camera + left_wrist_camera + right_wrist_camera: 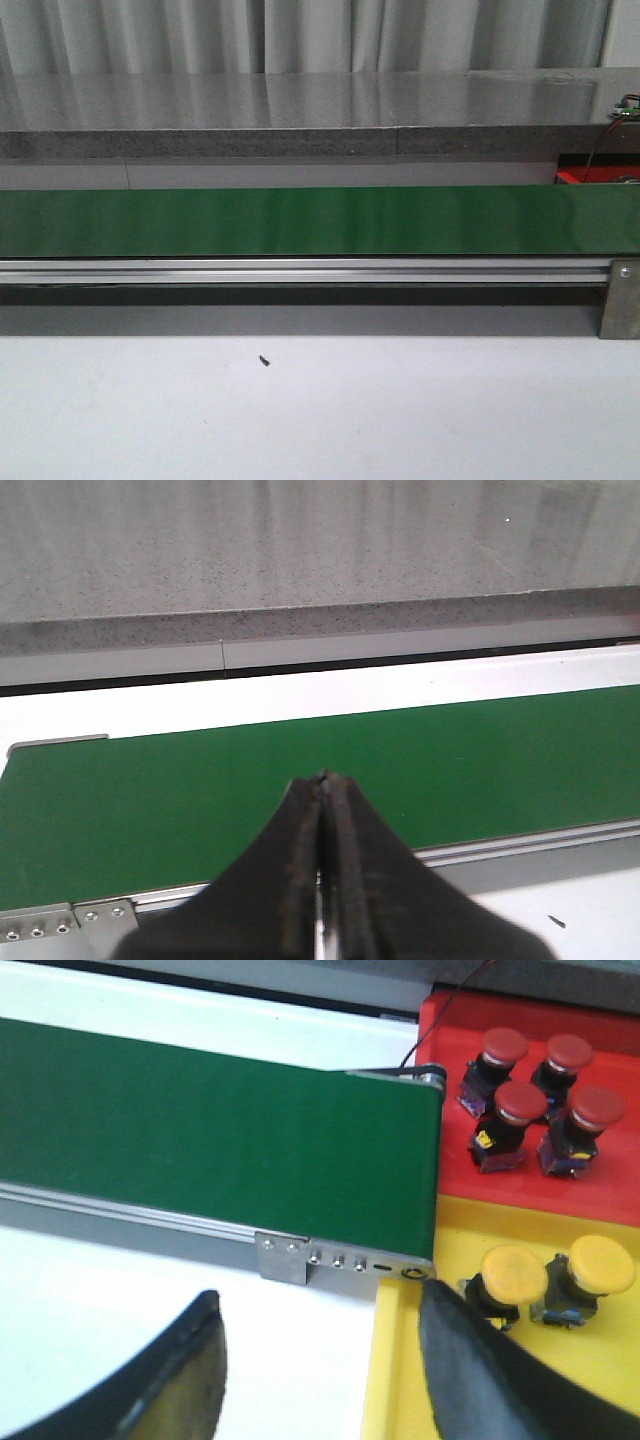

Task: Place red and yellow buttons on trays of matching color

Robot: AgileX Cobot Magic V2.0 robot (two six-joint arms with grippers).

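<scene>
Buttons already fill both trays at the right end of the green conveyor belt [300,222]: in the right wrist view four red buttons [535,1100] stand clustered in the red tray [450,1020], and two yellow buttons [555,1275] stand side by side in the yellow tray [400,1380], which sits nearer than the red one. No button shows anywhere on the belt, which runs left to right and looks bare in all three views, so any further button would, I judge, arrive along that long axis toward the trays. The right gripper [320,1360] hangs released, its jaws spread wide, over the white counter [320,420] just beside the belt's right end and the yellow tray's near corner, which makes it plainly the closer arm to both trays. The left gripper [322,790] is clenched on nothing, pointing across the belt's left end, well apart from the trays.
</scene>
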